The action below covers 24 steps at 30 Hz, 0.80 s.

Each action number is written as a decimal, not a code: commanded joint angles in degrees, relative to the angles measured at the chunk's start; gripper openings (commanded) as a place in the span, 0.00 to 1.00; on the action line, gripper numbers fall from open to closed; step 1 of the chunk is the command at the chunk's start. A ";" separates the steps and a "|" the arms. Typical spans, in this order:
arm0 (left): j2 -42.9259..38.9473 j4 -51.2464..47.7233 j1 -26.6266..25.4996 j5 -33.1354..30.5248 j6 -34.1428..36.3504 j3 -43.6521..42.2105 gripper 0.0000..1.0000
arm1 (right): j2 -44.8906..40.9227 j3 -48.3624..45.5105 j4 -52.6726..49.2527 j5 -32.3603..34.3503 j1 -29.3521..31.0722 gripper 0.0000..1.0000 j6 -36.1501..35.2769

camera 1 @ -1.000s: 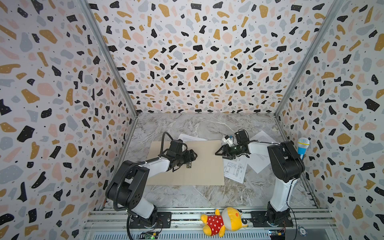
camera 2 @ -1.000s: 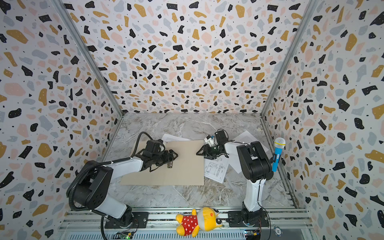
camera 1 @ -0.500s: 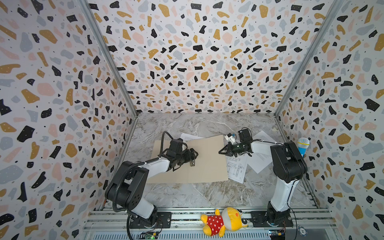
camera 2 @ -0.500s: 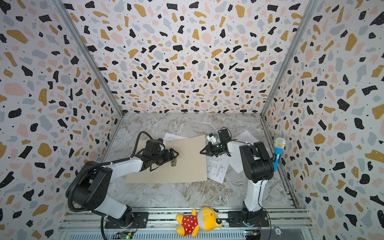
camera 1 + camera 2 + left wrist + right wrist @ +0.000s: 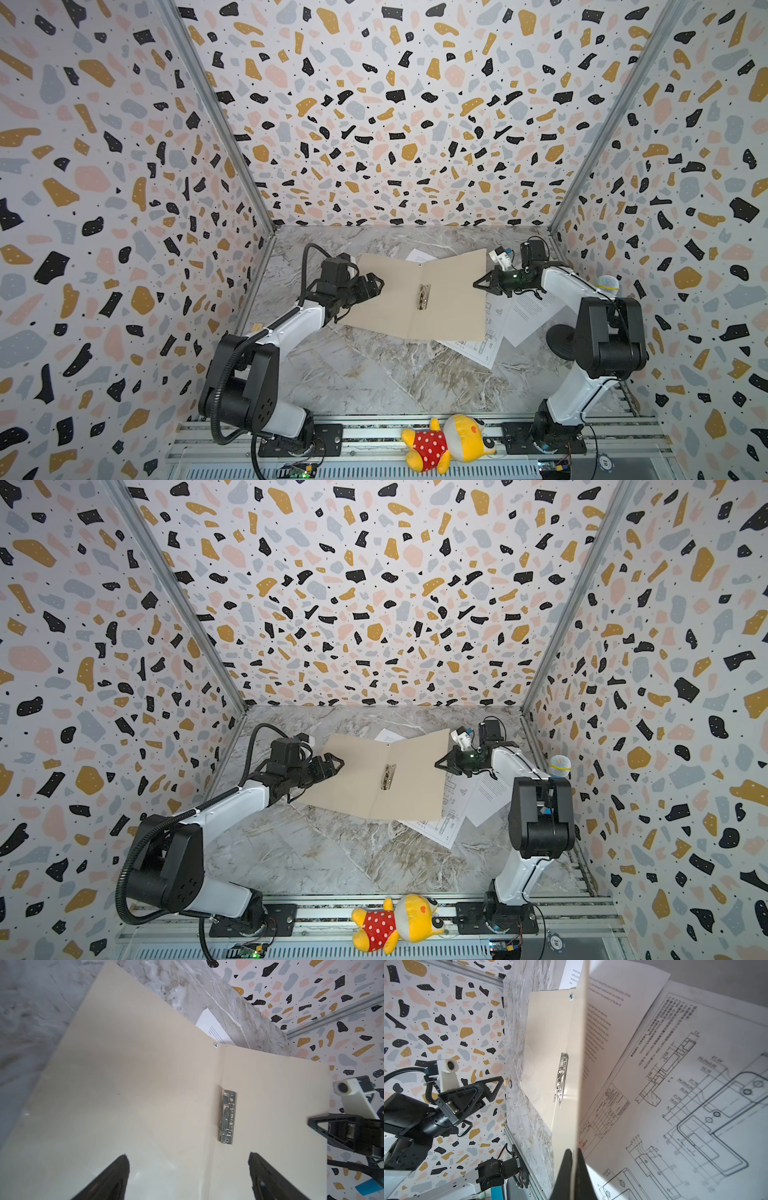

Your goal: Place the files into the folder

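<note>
The right arm (image 5: 562,283) jaws clamped the light, bendy tan cardboard folder (image 5: 392,305) at its edge; left arm (image 5: 291,327) jaws gaped. Flimsy white paper sheets (image 5: 528,312) beneath seemingly wanted corner grips.

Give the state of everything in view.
Tan cardboard folder: open, right cover lifted.
Silver metal clip: at inner spine, holding nothing.
White line-drawing sheet: on table, partly under lifted cover.
White printed-text sheet: on table, outside folder.
Second printed-text sheet: peeking from behind folder's far edge.
Left gripper: open, over left cover.
Right gripper: shut on right cover's edge.
</note>
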 commanded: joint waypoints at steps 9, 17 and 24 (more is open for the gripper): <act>3.05 -3.03 0.13 2.28 3.84 4.49 0.90 | -6.26 -1.09 -2.99 -5.10 2.51 0.00 -0.94; 2.87 -2.02 0.12 2.34 3.06 4.12 0.90 | -7.19 1.70 5.40 -5.85 5.18 0.00 6.53; 0.86 -1.93 0.12 1.92 3.10 2.63 0.90 | -9.23 3.41 9.02 -8.59 7.22 0.00 10.81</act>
